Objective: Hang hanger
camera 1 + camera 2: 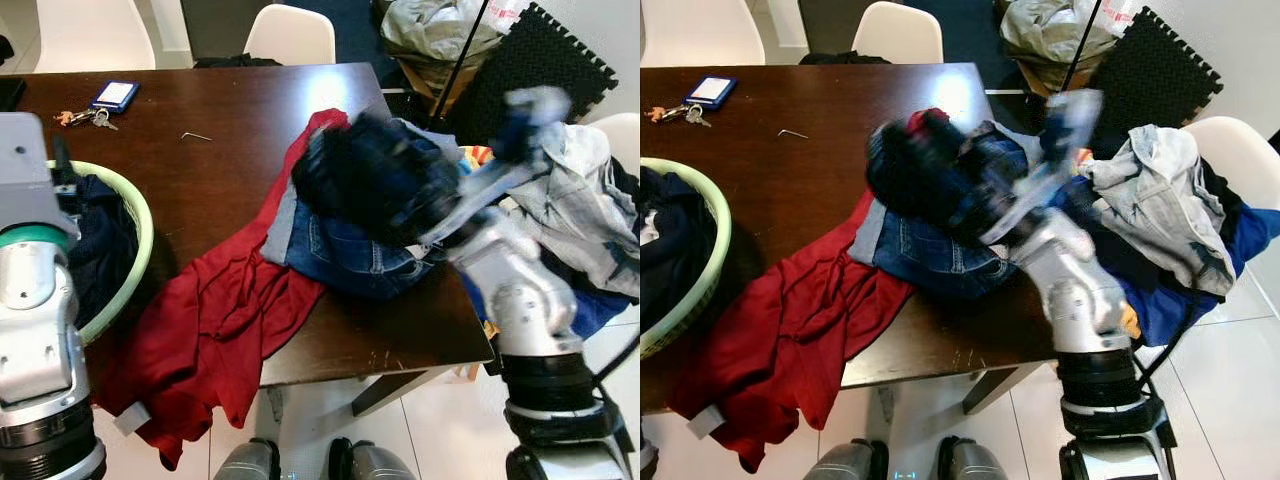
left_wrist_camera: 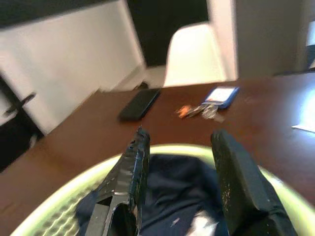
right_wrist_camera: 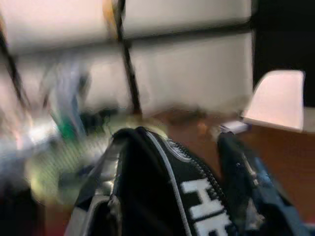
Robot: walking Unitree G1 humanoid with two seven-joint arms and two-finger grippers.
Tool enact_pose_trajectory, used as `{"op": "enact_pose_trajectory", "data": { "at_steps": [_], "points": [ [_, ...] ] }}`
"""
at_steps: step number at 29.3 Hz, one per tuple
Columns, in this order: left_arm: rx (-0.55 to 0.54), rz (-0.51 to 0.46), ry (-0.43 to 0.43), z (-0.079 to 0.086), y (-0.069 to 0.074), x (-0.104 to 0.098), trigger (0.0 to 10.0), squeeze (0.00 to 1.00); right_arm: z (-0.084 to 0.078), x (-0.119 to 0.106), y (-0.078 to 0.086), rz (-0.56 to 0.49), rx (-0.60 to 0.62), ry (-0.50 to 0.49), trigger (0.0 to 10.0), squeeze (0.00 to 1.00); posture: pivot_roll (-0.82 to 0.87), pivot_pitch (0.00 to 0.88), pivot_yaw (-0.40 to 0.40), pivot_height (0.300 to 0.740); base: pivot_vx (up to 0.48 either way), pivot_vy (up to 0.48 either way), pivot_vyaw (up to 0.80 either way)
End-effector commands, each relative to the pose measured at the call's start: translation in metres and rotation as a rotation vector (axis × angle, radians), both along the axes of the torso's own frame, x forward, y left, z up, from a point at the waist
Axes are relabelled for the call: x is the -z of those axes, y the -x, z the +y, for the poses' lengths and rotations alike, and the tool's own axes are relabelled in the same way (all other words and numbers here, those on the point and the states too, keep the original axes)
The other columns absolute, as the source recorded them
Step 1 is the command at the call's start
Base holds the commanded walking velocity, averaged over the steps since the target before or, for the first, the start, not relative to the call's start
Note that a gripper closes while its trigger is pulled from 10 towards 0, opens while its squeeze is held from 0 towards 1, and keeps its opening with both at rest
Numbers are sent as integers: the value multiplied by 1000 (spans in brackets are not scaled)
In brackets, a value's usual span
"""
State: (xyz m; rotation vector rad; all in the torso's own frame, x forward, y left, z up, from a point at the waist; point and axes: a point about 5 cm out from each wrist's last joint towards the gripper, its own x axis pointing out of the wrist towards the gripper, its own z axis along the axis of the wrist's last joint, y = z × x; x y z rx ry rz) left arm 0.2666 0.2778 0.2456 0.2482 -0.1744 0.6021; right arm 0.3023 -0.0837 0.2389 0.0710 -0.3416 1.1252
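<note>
My right gripper [image 3: 177, 187] is open around a black garment [image 3: 162, 191] with a stitched band and white lettering. That dark bundle [image 1: 370, 180] is blurred with motion above the clothes pile on the brown table [image 1: 220, 170]. A blurred pale blue-grey shape [image 1: 530, 110] sticks up beside my right arm [image 1: 510, 290]; I cannot tell what it is. My left gripper [image 2: 179, 167] is open and hovers over a green laundry basket [image 2: 64, 196] holding dark clothes. My left arm [image 1: 35, 300] rises at the table's near left.
Blue jeans [image 1: 345, 255] and a red garment [image 1: 210, 320] lie on the table, the red one hanging over its front edge. Keys [image 1: 85, 117], a blue card holder [image 1: 115, 94] and a phone [image 2: 139, 103] lie at the far left. A chair piled with clothes [image 1: 580, 200] stands at the right.
</note>
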Motion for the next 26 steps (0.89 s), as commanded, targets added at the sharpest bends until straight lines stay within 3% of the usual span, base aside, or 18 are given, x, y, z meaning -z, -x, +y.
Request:
{"op": "enact_pose_trajectory", "data": {
  "at_steps": [1, 2, 3, 4, 6, 7, 8, 10, 11, 13, 14, 15, 16, 18, 20, 21, 23, 26],
  "points": [
    [-44, 34, 30, 9, 2, 6, 10000, 0, 19, 24, -6, -206, 122, 410, 10000, 502, 82, 116, 20, 740, 0, 0, 0],
    [-44, 34, 30, 9, 2, 6, 10000, 0, 19, 24, -6, -206, 122, 410, 10000, 502, 82, 116, 20, 740, 0, 0, 0],
    [-38, 28, 31, 7, 1, 4, 10000, 0, 22, 31, -11, -341, 178, 609, 10000, 1000, 82, 116, 20, 740, 0, 0, 0],
    [-38, 28, 31, 7, 1, 4, 10000, 0, 22, 31, -11, -341, 178, 609, 10000, 1000, 82, 116, 20, 740, 0, 0, 0],
    [-23, 21, 24, 3, -1, -1, 10000, 0, 3, 37, -14, -447, 155, 924, 10000, 1000, 83, 116, 21, 740, 0, 0, 0],
    [-23, 21, 24, 3, -1, -1, 10000, 0, 3, 37, -14, -447, 155, 924, 10000, 1000, 83, 116, 21, 740, 0, 0, 0],
    [-21, 24, 29, 2, -1, -1, 10000, 0, -14, 37, -11, -430, 116, 1023, 10000, 1000, 73, 115, 23, 740, 0, 0, 0],
    [-21, 24, 29, 2, -1, -1, 10000, 0, -14, 37, -11, -430, 116, 1023, 10000, 1000, 73, 115, 23, 740, 0, 0, 0],
    [-20, 28, 33, 1, -1, -1, 10000, 0, -26, 31, -9, -411, 102, 1054, 10000, 0, 70, 116, 22, 740, 0, 0, 0],
    [-20, 28, 33, 1, -1, -1, 10000, 0, -26, 31, -9, -411, 102, 1054, 10000, 0, 70, 116, 22, 740, 0, 0, 0],
    [-14, 35, 42, -2, -2, 0, 10000, 0, -31, 10, -8, -395, 126, 911, 10000, 0, 57, 116, 25, 740, 0, 0, 0],
    [-14, 35, 42, -2, -2, 0, 10000, 0, -31, 10, -8, -395, 126, 911, 10000, 0, 57, 116, 25, 740, 0, 0, 0],
    [0, 37, 45, -6, -5, 0, 10000, 0, -28, -26, -5, -368, 153, 580, 10000, 0, 52, 113, 28, 740, 0, 0, 0],
    [0, 37, 45, -6, -5, 0, 10000, 0, -28, -26, -5, -368, 153, 580, 10000, 0, 52, 113, 28, 740, 0, 0, 0],
    [33, 25, 31, -16, -10, -3, 10000, 0, -19, -66, 9, -269, 87, -39, 10000, 0, 44, 106, 29, 740, 0, 0, 0],
    [56, 12, 12, -23, -13, -6, 10000, 0, -11, -69, 14, -182, 34, -261, 10000, 0, 42, 103, 30, 740, 0, 0, 0],
    [56, 12, 12, -23, -13, -6, 10000, 0, -11, -69, 14, -182, 34, -261, 10000, 0, 42, 103, 30, 740, 0, 0, 0],
    [116, -10, -30, -39, -20, -10, 10000, 0, -1, -63, 11, 44, 30, -635, 10000, 0, 30, 92, 34, 740, 0, 0, 0]
  ]
}}
